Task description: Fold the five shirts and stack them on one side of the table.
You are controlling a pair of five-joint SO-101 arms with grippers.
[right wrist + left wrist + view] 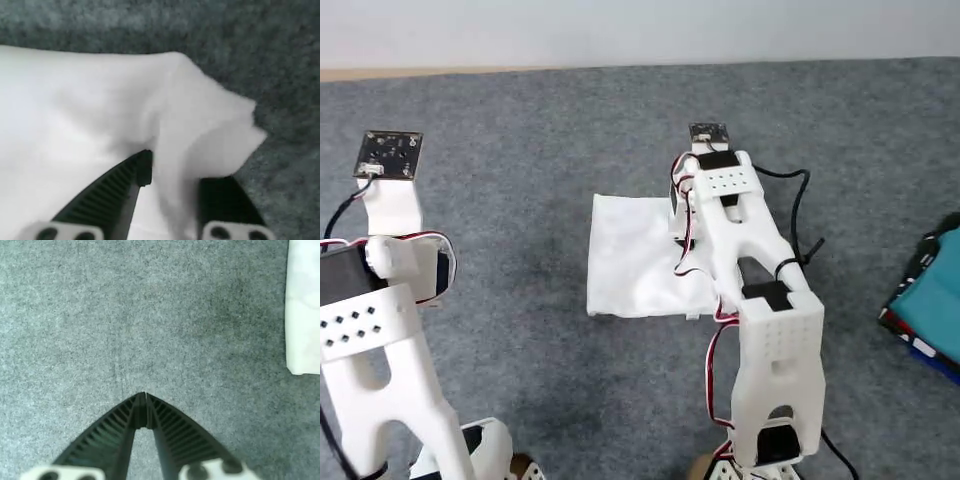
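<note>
White shirt (635, 255) lies part-folded and flat on the grey felt table (510, 140), directly under the right claw (175, 175). Right claw is closing on a raised fold near the shirt's edge, with cloth bunched up between its fingers. Left claw (145, 401) is closed tight, tips touching, holding nothing. It hangs over bare table, with the shirt's edge off to one side and apart from it. Pile of coloured shirts (932, 295) sits well apart from the right claw, on the side away from the left claw. Looks like mid-fold on shirt one, so early in the job. To do this fold well: lift just enough that the gripped layer clears the one beneath, carry it straight across, land edge on edge, and let go only once the cloth is down flat. Grip may catch more than one layer; if so, the whole shirt drags instead of folding. Left claw could pin the far edge to stop that. Felt looks grippy, which should help the bottom layer hold.
</note>
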